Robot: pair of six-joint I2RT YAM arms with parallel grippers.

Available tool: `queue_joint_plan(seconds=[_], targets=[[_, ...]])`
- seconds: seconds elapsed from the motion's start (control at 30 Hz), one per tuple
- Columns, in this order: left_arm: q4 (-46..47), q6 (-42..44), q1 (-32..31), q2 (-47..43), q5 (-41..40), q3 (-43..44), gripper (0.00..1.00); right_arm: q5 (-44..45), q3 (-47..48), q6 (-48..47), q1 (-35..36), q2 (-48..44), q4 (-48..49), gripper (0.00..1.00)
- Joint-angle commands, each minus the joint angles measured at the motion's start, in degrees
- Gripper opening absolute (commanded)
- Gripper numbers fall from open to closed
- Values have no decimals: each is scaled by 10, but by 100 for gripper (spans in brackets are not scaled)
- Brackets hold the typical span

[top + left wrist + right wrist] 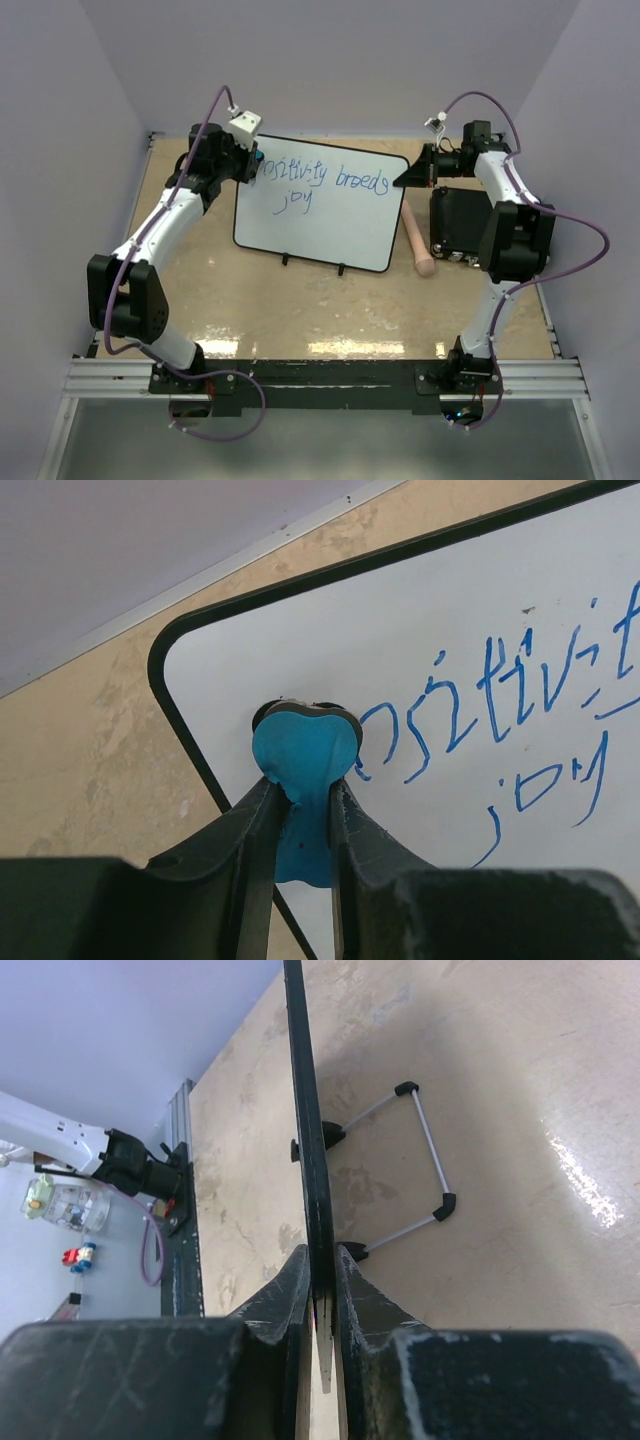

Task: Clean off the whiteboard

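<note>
Here, the whiteboard (330, 235), blue writing (335, 176) across it, stands mid-counter (300, 310) as the left claw (303, 792), clamped on a blue eraser (300, 742), holds it against the board's upper-left corner and the right claw (320, 1257) pinches its right edge.

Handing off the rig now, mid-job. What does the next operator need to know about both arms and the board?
Left gripper: jaws shut on a blue eraser, held against the whiteboard near its top left corner, beside the first letters.
Right gripper: jaws shut on the whiteboard's right edge.
Done: eraser and board gripped.
Left: the blue writing is nearly all there; wipe across both lines.
</note>
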Motion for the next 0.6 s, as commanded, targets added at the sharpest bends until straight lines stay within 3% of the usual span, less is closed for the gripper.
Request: queue_joint_plan(seconds=[0.0,0.2,0.37,0.57], targets=[[37,9,-4,0,-12,8,0,10,34,-28,1,-21,-19,0],[25,20,4,-7,-3,7,0,5,32,-31,1,-24,-20,4],[11,9,39,8,27,26,0,8,28,-29,1,-20,-20,0],[1,69,25,36,33,59,0,7,41,-53,1,1,-39,0]])
